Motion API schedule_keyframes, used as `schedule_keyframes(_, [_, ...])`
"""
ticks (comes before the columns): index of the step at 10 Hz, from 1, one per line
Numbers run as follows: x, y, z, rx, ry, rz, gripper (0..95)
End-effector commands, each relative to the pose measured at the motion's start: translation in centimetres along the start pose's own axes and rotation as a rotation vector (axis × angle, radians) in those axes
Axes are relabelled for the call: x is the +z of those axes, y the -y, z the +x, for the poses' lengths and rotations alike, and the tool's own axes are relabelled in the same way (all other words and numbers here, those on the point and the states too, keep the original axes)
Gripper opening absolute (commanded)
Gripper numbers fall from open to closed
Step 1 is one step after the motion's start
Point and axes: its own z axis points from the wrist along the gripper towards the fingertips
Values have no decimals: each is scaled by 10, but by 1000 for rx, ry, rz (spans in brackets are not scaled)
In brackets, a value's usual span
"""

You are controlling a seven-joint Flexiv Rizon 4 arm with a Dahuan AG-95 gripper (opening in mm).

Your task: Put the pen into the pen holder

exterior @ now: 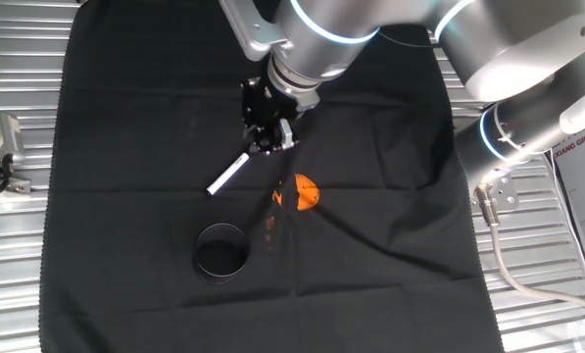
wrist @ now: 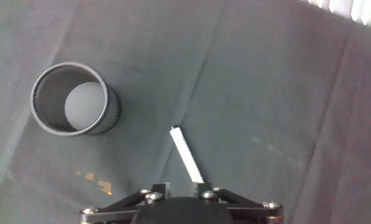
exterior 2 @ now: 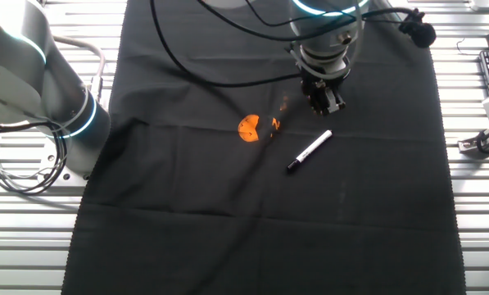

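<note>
In the hand view we are seeing the pen holder (wrist: 75, 107) standing upright at far left on the black cloth (wrist: 266, 93). The pen (wrist: 185, 153) is lying flat further right, well apart from it. Our gripper (wrist: 180, 186) is hovering over the pen's near end; we cannot tell how far its jaws are spread.

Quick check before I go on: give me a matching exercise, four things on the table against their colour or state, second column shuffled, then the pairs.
Things:
1. pen
2. pen holder
3. orange object
4. gripper

Colour or state:
A. black mesh cup, standing upright, nothing in it
B. small and bright, lying on the cloth to one side of the pen and the cup
C. just above one end of the pen
D. white stick lying flat on the cloth

Pairs: 1-D, 2-A, 3-B, 4-C
</note>
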Motion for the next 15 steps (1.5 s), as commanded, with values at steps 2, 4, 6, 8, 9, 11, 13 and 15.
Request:
schedule_keyframes(2, [0, 0, 0, -6, 2, 0, 0])
schedule_keyframes(4, [0, 0, 0, -17, -1, -1, 0])
schedule_keyframes(6, [-1, 0, 0, -20, -4, -1, 0])
schedule_keyframes(8, [-3, -1, 0, -17, 6, -4, 0])
schedule_keyframes(9, [-3, -1, 0, -19, 3, -3, 0])
schedule_keyframes(11, [-3, -1, 0, -19, 1, -1, 0])
schedule_keyframes(13, [-4, -2, 0, -18, 3, -3, 0])
schedule_keyframes(15, [-4, -2, 0, -14, 2, -2, 0])
